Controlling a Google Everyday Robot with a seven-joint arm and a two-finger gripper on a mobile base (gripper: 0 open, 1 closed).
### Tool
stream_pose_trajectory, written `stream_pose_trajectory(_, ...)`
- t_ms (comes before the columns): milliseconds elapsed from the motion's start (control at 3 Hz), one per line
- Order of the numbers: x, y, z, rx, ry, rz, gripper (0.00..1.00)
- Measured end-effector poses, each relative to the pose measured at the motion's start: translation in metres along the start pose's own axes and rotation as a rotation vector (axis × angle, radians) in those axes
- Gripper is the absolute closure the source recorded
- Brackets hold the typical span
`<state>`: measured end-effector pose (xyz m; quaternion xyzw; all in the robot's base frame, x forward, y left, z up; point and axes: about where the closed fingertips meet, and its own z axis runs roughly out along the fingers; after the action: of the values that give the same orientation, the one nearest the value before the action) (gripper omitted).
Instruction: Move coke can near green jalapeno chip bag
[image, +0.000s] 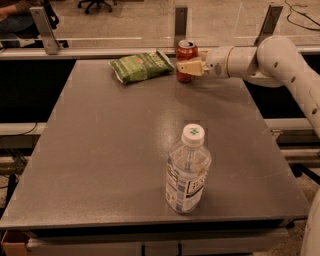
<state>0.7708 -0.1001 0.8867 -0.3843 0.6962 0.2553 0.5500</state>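
Observation:
The coke can (185, 51) is red with a silver top and stands upright at the far edge of the grey table (100, 150). My gripper (188, 68) reaches in from the right on a white arm (260, 57), and its tan fingers (191, 67) are opening around the can's lower half. The green jalapeno chip bag (141, 66) lies flat just left of the can, with a small gap between them.
A clear water bottle (187, 170) with a white cap stands upright near the table's front, right of centre. A rail with metal posts (181, 22) runs behind the table's far edge. The arm spans the far right side of the table.

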Motion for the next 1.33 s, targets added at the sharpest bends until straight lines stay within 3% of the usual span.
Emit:
stream_pose_trajectory(667, 0.0014, 0.0029, 0.0151, -0.034, -0.017, 0.022, 0.12)
stream_pose_trajectory(1000, 0.0013, 0.0051, 0.0153, -0.040, -0.021, 0.029, 0.00)
stream_pose_trajectory(1333, -0.0034, 0.0098, 0.0107, -0.053, -0.017, 0.022, 0.00)
